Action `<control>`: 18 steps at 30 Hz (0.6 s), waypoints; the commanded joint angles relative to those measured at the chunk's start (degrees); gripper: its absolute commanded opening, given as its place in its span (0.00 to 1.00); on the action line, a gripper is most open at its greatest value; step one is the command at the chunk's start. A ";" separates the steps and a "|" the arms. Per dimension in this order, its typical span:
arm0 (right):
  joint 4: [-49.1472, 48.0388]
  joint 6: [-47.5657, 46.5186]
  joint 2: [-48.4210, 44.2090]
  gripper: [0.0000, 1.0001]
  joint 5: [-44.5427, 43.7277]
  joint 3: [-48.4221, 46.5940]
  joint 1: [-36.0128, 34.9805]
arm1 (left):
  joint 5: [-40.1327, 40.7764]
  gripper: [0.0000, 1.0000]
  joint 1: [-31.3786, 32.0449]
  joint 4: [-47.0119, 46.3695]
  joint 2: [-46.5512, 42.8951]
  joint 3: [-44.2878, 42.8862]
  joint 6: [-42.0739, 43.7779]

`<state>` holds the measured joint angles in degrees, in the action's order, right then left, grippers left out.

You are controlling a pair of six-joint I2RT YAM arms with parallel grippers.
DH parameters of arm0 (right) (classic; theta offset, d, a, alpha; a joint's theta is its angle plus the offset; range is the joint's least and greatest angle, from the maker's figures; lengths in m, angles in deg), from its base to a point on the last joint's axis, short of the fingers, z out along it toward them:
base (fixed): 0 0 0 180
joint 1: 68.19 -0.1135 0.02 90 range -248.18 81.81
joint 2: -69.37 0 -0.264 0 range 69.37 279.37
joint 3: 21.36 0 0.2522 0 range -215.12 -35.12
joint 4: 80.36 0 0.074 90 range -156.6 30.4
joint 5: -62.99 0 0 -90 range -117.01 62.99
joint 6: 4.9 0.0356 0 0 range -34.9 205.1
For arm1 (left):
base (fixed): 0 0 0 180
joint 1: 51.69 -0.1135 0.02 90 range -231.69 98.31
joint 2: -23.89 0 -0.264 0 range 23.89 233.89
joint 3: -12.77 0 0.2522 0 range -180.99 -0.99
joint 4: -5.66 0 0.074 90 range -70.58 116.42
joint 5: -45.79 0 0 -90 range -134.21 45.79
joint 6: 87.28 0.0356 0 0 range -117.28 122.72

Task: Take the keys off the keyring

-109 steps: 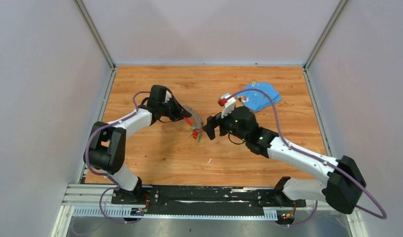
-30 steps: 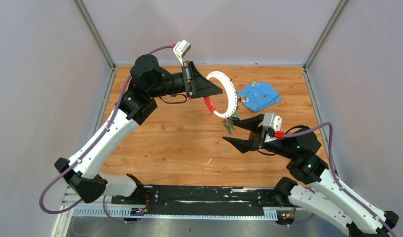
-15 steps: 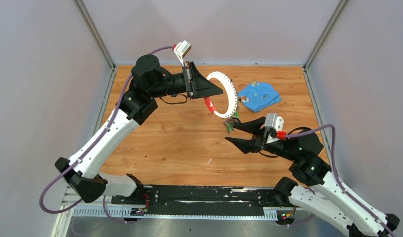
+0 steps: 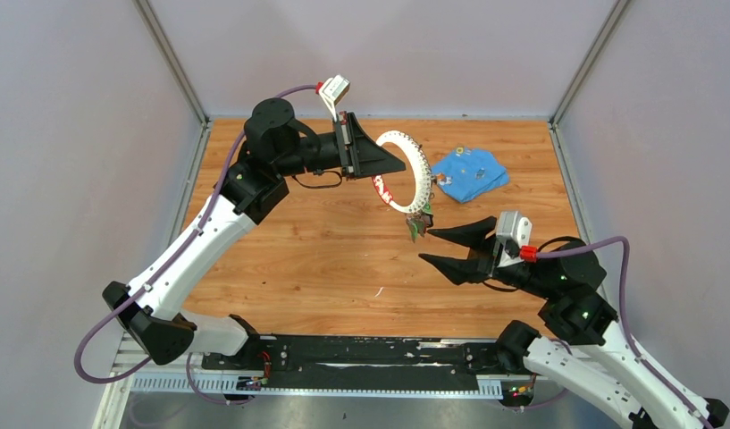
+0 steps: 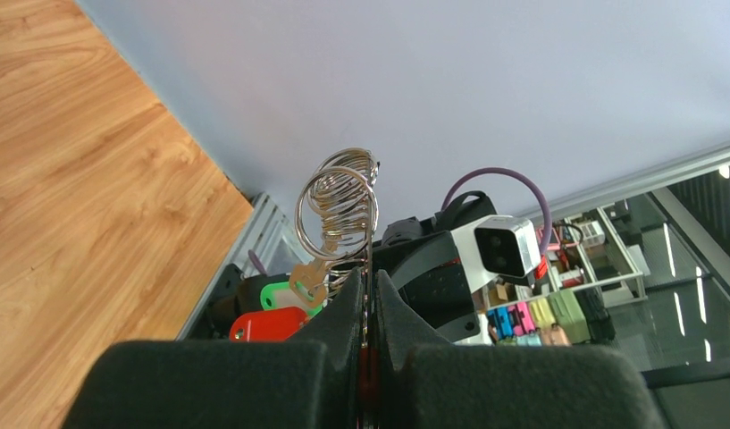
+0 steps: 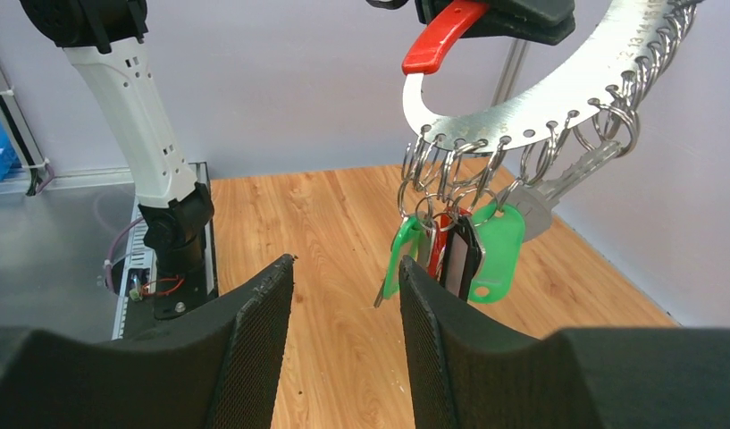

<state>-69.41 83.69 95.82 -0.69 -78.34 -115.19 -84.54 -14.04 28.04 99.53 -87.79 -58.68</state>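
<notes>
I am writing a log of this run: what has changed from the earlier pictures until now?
The left gripper, shut on the keyring, lifted it off the table, with the keys hanging below. The open right gripper rose too, then drew back slightly rightward, away from the keys. Unchanged: the left grip and the place of the blue cloth.

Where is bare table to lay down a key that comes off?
The widest bare wood lies between the left arm and the right gripper, beyond the base rail. Crowded at the far right: keyring, hanging keys, blue cloth.
</notes>
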 commanded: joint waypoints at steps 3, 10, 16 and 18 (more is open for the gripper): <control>-0.29 0.41 0.72 0.49 3.11 -1.79 -0.82 | -0.05 0.00 0.41 -0.01 0.10 -2.08 0.22; -4.17 0.64 3.11 0.49 1.83 -0.56 -0.89 | 0.17 0.00 0.50 0.23 -0.30 -1.70 0.32; -6.84 0.86 4.64 0.49 -1.49 0.04 -1.06 | 0.08 0.00 0.50 0.26 -0.59 -1.46 0.52; -7.03 0.55 5.01 0.49 -2.22 0.23 -1.15 | 0.07 0.00 0.50 0.25 -0.74 -1.46 0.54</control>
<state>-73.21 84.04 100.61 -0.45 -78.64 -115.43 -83.93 -14.04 28.63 99.55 -87.79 -58.31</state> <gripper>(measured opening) 0.491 0.022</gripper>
